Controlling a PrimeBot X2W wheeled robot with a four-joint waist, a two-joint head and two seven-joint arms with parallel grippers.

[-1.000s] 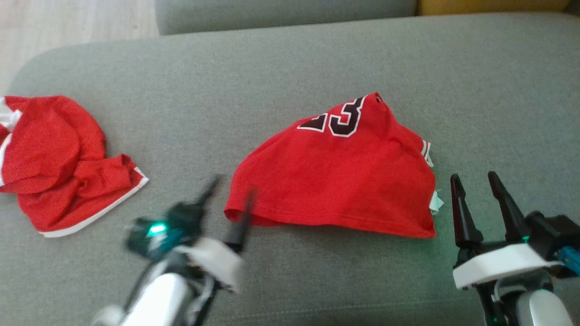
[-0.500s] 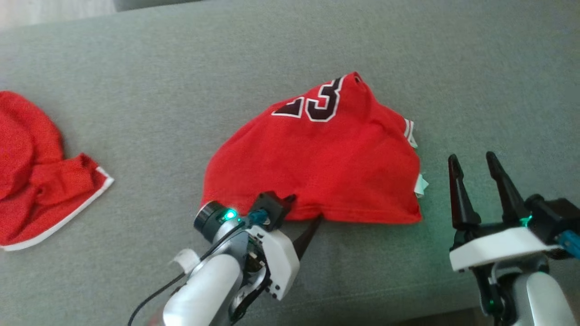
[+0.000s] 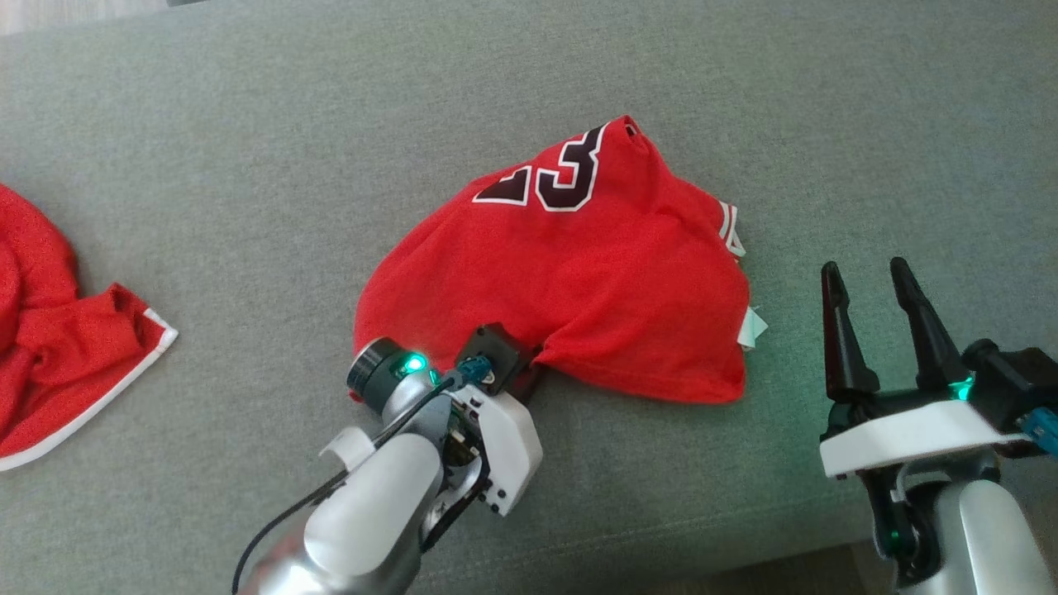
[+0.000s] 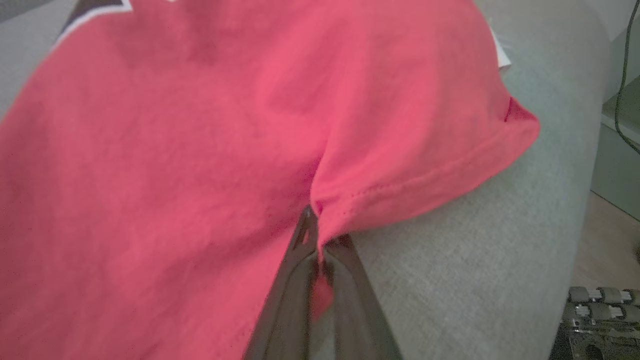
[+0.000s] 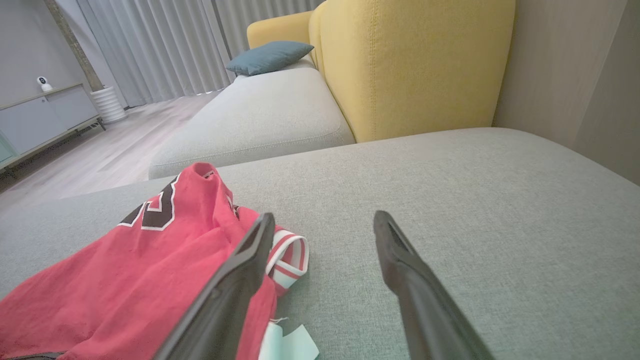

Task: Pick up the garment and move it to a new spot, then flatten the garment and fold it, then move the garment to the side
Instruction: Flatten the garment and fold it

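Observation:
A red jersey (image 3: pixel 579 273) with a dark "23" lies crumpled on the grey sofa cushion (image 3: pixel 248 165). My left gripper (image 3: pixel 531 372) sits at the jersey's near hem, its fingertips tucked under the cloth. In the left wrist view the left gripper (image 4: pixel 315 227) is shut on a pinch of the jersey's (image 4: pixel 175 150) hem. My right gripper (image 3: pixel 865 274) stands open to the right of the jersey, apart from it. In the right wrist view the right gripper (image 5: pixel 325 220) holds nothing, and the jersey's (image 5: pixel 140 270) striped trim lies by the left finger.
A second red garment (image 3: pixel 50 355) with white trim lies at the far left of the cushion. The cushion's front edge runs along the bottom of the head view. Beyond the cushion stand another grey seat (image 5: pixel 270 110) with a teal pillow (image 5: pixel 270 56) and a yellow armchair (image 5: pixel 410 60).
The head camera has shifted. My left gripper went from open beside the jersey to shut on its near hem, which now bunches up there. The right gripper has stayed put.

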